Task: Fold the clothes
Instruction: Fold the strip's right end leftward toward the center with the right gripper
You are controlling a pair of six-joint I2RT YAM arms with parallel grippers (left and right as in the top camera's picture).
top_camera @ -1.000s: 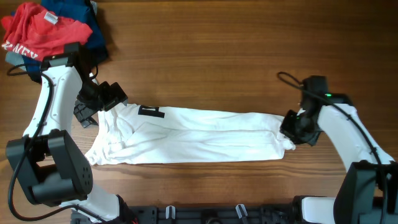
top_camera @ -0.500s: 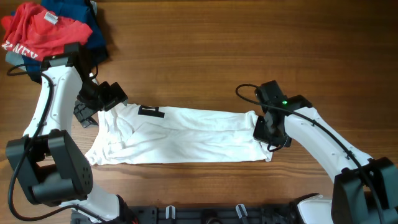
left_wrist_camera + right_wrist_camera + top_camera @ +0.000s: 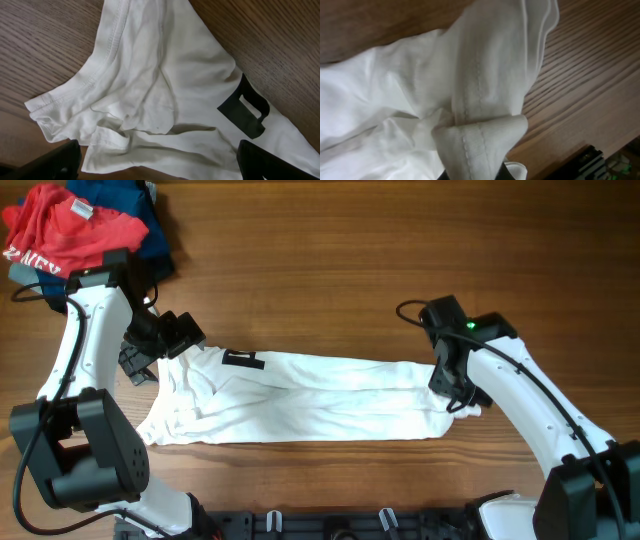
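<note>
The white shirt lies stretched out in a long, wrinkled band along the front half of the table, running from near the left edge towards the right edge. It sits roughly midway between those two sides, with its right end lifted off the wood. A small dark label sits on top of the shirt near its left end. In the left wrist view that end shows a stitched edge and several loose folds bunched together.

The left gripper sits over the left end of the shirt, on the side towards the far-left corner. Its jaws are wide apart. In the left wrist view the two dark fingers stand at either side of the bunched cloth, and nothing is clamped between them.

The right gripper is at the right end of the shirt. Its jaws are closed on the doubled-over hem, which the right wrist view shows folded into a thick wad running down between them. The cloth around that pinch is gathered into folds.

In the far-left corner, well apart from the shirt, lies a crumpled red T-shirt. It rests against a heap of navy blue clothes.
</note>
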